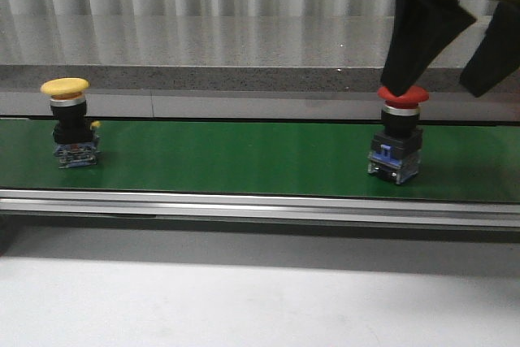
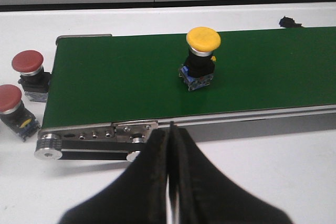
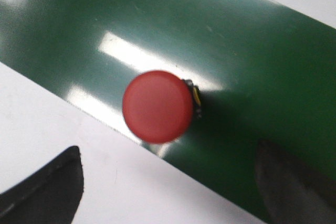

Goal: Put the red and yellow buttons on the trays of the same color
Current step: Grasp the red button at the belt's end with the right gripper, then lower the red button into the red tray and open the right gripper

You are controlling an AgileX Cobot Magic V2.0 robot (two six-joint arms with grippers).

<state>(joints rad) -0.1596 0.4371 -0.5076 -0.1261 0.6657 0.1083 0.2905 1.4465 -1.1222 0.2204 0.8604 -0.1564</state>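
Risk is mainly at the right end effector (image 1: 447,62): fingers spread wide, holding nothing, poised above the red mushroom-cap push button (image 1: 400,132) standing upright on the green conveyor belt (image 1: 244,156). Off-centre closing could tip the top-heavy button or pinch only the rounded cap, which may slip. Left end effector (image 2: 171,182) is fully closed and empty; yellow mushroom-cap push button (image 2: 202,56) stands untouched on the belt. No trays visible.

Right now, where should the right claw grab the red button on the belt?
From straight above, closing on the black collar under the red button's cap. It stands upright, and the open right claw is already over it; the wide cap should stop slipping.
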